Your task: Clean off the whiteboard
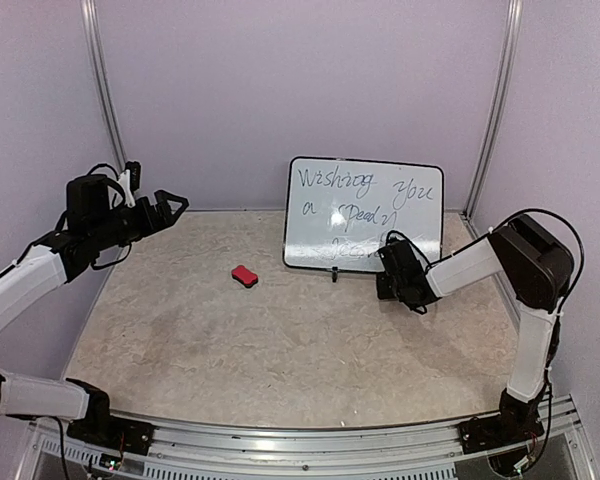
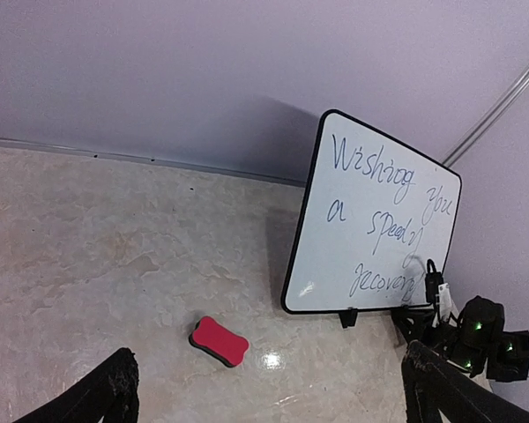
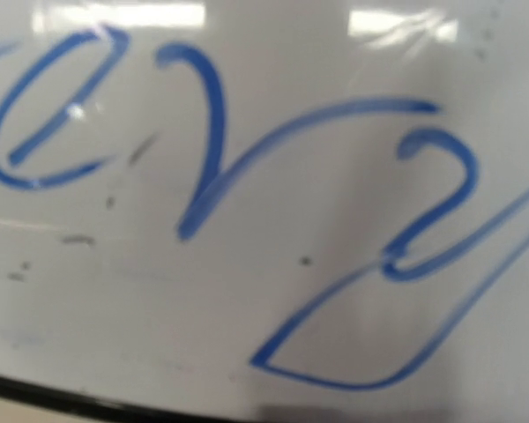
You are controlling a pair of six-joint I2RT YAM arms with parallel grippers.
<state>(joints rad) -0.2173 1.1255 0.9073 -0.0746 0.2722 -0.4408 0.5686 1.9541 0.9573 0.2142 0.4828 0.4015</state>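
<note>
Hovering over the left rear part of the table (image 1: 280, 350), the left gripper (image 1: 172, 210) points toward the middle with its fingers spread wide apart and nothing between them. In the left wrist view its dark fingertips (image 2: 115, 388) show at the bottom corners, with bare tabletop between them. Further right, a small red eraser (image 1: 244, 276) lies flat on the table, apart from both arms and just in front of the left bottom corner of the whiteboard (image 1: 365, 205). That board stands upright on small black feet at the back of the table, right of centre, close to the rear wall (image 1: 300, 90). Blue handwriting covers it in three lines and reads "Wishing you a speedy recovery". At the board's lower right, the right gripper (image 1: 398, 272) holds it by the bottom, fingers nearly together. The right wrist view is filled with blurred blue strokes and the board's black rim along the bottom.
</note>
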